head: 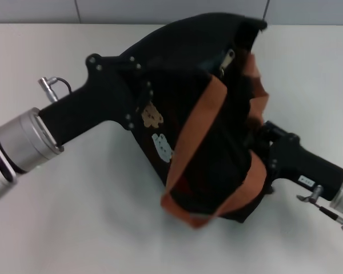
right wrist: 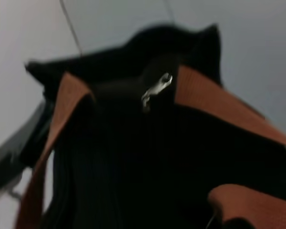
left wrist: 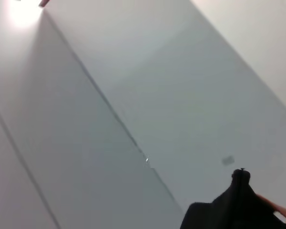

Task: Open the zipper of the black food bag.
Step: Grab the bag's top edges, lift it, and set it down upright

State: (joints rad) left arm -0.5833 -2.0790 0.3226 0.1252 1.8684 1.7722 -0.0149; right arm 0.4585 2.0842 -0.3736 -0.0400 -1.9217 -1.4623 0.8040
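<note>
The white tabletop [head: 74,228] carries the whole work area and runs back to a pale tiled wall [head: 160,8]. The black food bag [head: 211,131] stands near the middle of the tabletop, slightly toward the robot's right, tilted, with its patch side facing the robot and its top seam up. Two brown-orange webbing handles [head: 191,134] loop across the bag body and down past its near end. The left arm [head: 74,114] reaches in from the robot's left, and the left gripper [head: 138,85] is pressed against the bag's upper left side; its fingers are hidden against the black fabric, so whether they are spread or closed cannot be determined. The right arm [head: 308,168] enters from the robot's right, and the right gripper [head: 262,149] meets the bag's right side behind a handle strap; its fingers are likewise hidden and their state cannot be determined. On the panel facing the robot, a tan bear patch [head: 152,116] sits above a white bear patch [head: 163,145], the two close together. The zipper [head: 226,61] runs along the top seam at the upper end of the bag, and its silver pull tab [right wrist: 156,88] hangs free between the two handles in the right wrist view. The left wrist view shows mainly the wall and one black corner of the bag.
</note>
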